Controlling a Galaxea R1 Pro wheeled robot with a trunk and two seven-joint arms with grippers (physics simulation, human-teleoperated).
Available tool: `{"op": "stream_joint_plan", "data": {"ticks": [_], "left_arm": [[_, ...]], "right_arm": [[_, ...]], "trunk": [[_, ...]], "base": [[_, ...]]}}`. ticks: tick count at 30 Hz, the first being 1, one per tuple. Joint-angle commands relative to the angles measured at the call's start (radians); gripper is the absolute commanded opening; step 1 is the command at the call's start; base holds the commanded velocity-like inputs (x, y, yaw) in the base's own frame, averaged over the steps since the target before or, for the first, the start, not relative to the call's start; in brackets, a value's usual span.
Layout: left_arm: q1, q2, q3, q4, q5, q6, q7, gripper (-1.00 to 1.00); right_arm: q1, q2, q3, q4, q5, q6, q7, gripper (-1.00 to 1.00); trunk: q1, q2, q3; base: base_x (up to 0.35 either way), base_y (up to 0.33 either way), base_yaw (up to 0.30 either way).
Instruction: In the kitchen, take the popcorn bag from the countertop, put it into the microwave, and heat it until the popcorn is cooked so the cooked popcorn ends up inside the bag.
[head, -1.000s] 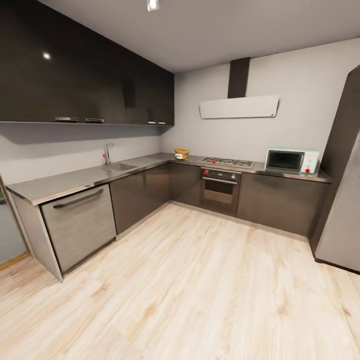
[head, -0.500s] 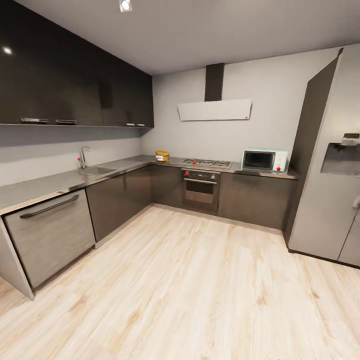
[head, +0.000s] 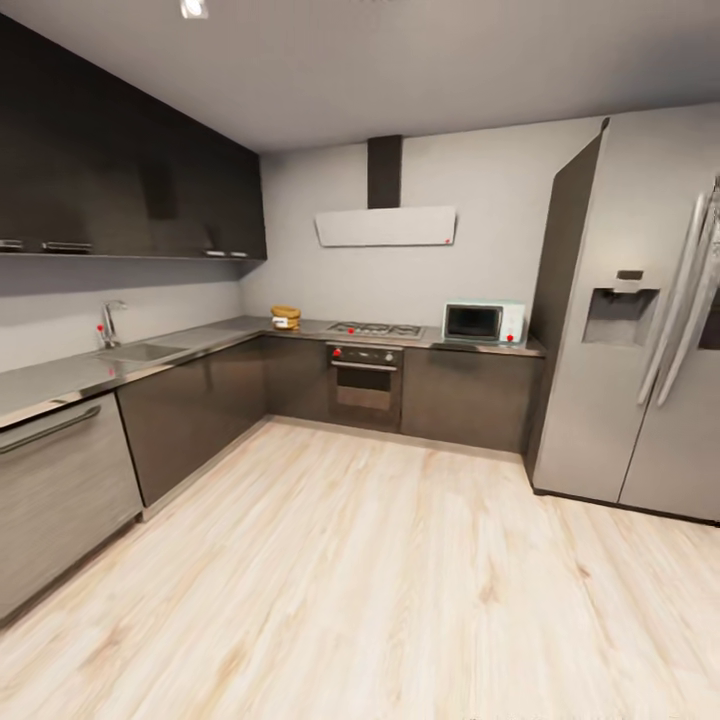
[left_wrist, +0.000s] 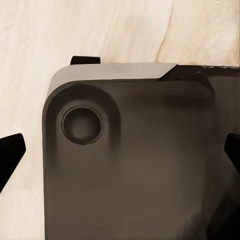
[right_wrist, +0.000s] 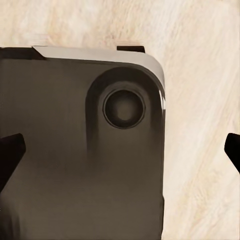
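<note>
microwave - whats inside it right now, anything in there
Cannot tell. The microwave sits shut on the countertop by the fridge, its dark glass door hiding the inside. The popcorn bag stands apart on the countertop, across the hob.

Dark grey base (left_wrist: 135, 165) — rounded corners, round recessed socket (right_wrist: 123, 108).

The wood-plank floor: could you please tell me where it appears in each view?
Head view: the floor spans the lower half, in front of the cabinets.
Left wrist view: the floor lies behind a dark housing.
Right wrist view: the floor lies behind a dark housing.
Shared landmark: the pale wood grain.
</note>
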Motion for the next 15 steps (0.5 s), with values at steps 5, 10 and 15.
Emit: {"op": "stream_joint_plan", "data": {"ticks": [5,10,15], "left_arm": [[0.0,0.0,0.003,0.0,0.002,-0.002,-0.001,1.0],[0.0,0.0,0.005,0.0,0.002,-0.002,0.0,1.0],[0.0,0.0,0.003,0.001,0.001,-0.002,-0.001,1.0]], "right_arm": [[0.0,-0.001,0.0,0.002,-0.002,-0.013,0.001,1.0],[0.0,-0.002,0.001,0.002,-0.001,-0.013,0.002,1.0],[0.0,-0.003,0.003,0.002,0.0,-0.013,0.002,1.0]], "trunk": [[0.0,0.0,0.004],[0.0,0.0,0.009],[0.0,0.0,0.014]], "base": [[0.0,0.0,-0.244],[0.0,0.0,-0.242],[0.0,0.0,-0.242]]}}
